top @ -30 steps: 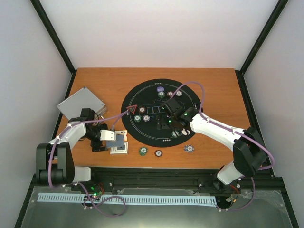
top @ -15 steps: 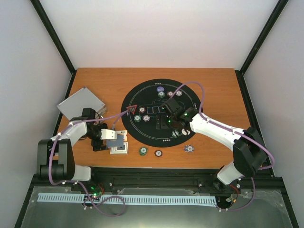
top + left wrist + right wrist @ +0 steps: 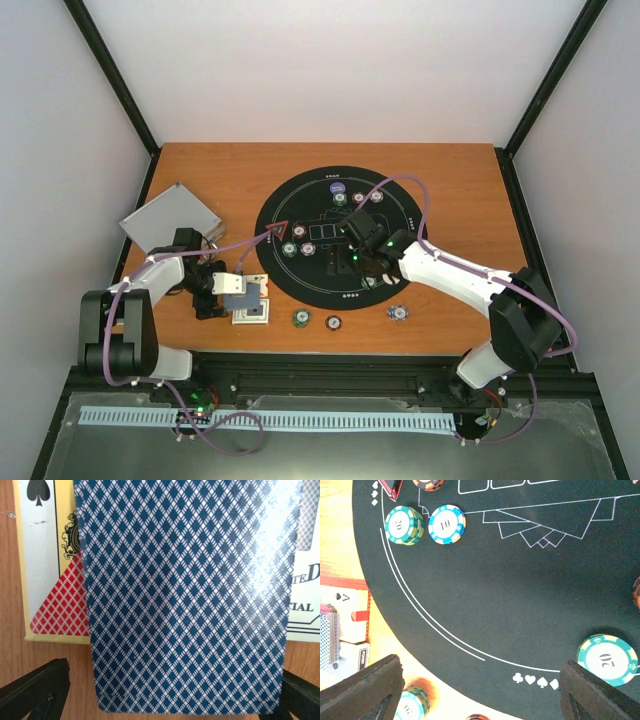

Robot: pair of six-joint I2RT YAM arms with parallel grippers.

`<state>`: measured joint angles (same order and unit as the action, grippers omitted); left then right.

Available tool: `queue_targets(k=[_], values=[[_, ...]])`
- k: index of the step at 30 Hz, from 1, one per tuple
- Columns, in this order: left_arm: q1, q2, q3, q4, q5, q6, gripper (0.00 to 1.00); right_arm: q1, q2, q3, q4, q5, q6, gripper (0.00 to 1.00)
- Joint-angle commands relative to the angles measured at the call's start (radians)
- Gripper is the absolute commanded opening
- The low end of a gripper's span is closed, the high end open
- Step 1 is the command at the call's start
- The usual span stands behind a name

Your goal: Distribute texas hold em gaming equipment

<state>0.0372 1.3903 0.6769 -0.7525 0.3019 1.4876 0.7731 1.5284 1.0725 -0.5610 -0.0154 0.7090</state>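
Observation:
A deck of cards with a blue-and-white diamond back fills the left wrist view, lying over a card box (image 3: 50, 580) that shows a spade and a red pattern. My left gripper (image 3: 172, 682) is open, one black finger (image 3: 35, 690) at each side of the deck's near edge. In the top view the left gripper (image 3: 222, 290) hovers by the deck (image 3: 240, 300). My right gripper (image 3: 480, 680) is open and empty over the black mat (image 3: 520, 580). A green chip (image 3: 607, 660) lies beside its right finger. A green stack (image 3: 405, 525) and a blue-white chip (image 3: 447, 524) lie farther off.
The silver case (image 3: 170, 215) stands at the table's left. More chips sit on the mat's far side (image 3: 340, 195) and left (image 3: 298, 242). Off the mat near the front edge lie a green chip (image 3: 300, 319), a brown chip (image 3: 332, 322) and a blue-white chip (image 3: 398, 313).
My right gripper has shifted slightly left over the mat and its jaws have narrowed a little. The left arm has stayed put.

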Motion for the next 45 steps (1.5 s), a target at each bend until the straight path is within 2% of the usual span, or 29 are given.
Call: queue_targets(k=[1,28,39,45], values=[[-0.007,0.004,0.016,-0.009,0.031,-0.007,1.0,0.017,-0.001,-0.017,0.039,-0.023,0.023,0.84],[-0.044,0.061,0.044,0.007,-0.037,-0.058,0.97,0.029,0.004,-0.044,0.059,-0.024,0.03,0.83],[-0.046,0.061,0.042,-0.019,-0.018,-0.024,0.99,0.034,-0.002,-0.062,0.071,-0.038,0.031,0.82],[-0.048,0.078,0.056,-0.026,-0.012,-0.006,0.97,0.035,0.006,-0.062,0.08,-0.048,0.033,0.82]])
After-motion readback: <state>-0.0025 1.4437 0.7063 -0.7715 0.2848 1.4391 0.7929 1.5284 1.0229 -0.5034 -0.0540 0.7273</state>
